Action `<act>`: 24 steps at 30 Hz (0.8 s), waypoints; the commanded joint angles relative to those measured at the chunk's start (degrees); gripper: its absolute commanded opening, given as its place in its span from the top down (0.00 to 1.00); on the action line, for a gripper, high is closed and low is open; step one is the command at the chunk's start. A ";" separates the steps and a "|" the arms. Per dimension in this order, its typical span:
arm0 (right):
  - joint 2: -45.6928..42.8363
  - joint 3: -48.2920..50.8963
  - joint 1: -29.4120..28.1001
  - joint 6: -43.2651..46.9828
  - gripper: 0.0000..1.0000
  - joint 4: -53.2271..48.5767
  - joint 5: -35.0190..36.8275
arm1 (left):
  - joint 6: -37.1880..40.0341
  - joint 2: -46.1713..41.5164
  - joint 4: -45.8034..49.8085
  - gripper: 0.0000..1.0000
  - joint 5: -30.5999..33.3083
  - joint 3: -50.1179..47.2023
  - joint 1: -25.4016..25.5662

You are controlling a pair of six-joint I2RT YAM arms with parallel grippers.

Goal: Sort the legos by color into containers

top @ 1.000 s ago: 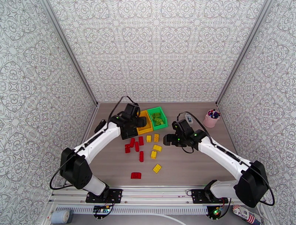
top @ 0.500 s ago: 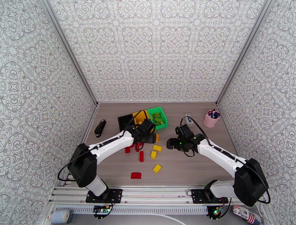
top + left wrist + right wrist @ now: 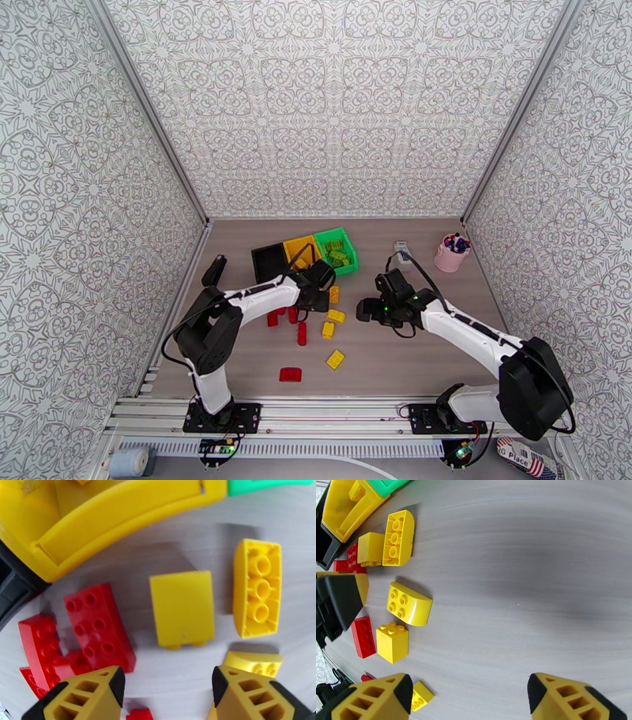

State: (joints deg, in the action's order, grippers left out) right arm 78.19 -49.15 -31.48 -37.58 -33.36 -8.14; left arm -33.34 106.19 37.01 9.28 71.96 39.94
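Patterned grey-and-white walls close in a wood-grain table [image 3: 411, 347]. Toward the back of it sits the yellow bin [image 3: 303, 249], joined to a black bin [image 3: 267, 260] on its left and a green bin [image 3: 335, 249] on its right. A heap of green legos [image 3: 338, 257] lies in the green bin, and a yellow piece [image 3: 356, 491] lies inside the yellow bin itself. The loose legos are scattered on the table just in front of the yellow bin, with red bricks [image 3: 273, 318] a bit to its left and yellow bricks [image 3: 336, 316] a bit to its right. The left gripper [image 3: 168, 681] hangs low over that scatter, close before the yellow bin's near wall, spread wide and holding nothing. A smooth yellow brick [image 3: 182, 608] lies beyond the gap between its fingers, with an upturned yellow brick [image 3: 257, 588] on one side and a studded red brick [image 3: 98, 627] on the other. The right gripper [image 3: 470, 687] hovers further out to the right of the yellow bin, also gaping wide and empty, with a curved yellow brick [image 3: 409, 603] between it and the bin. A pink cup [image 3: 450, 254] stands well off to the yellow bin's right.
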 commanded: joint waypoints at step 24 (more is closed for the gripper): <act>1.96 -2.05 0.34 -0.31 0.24 1.10 -2.47 | 4.69 7.74 -0.38 0.71 -1.72 8.60 -1.98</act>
State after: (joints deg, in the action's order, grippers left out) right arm 79.68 -49.30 -31.48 -37.71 -33.06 -9.23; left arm -29.41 113.60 36.23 8.64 79.37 37.98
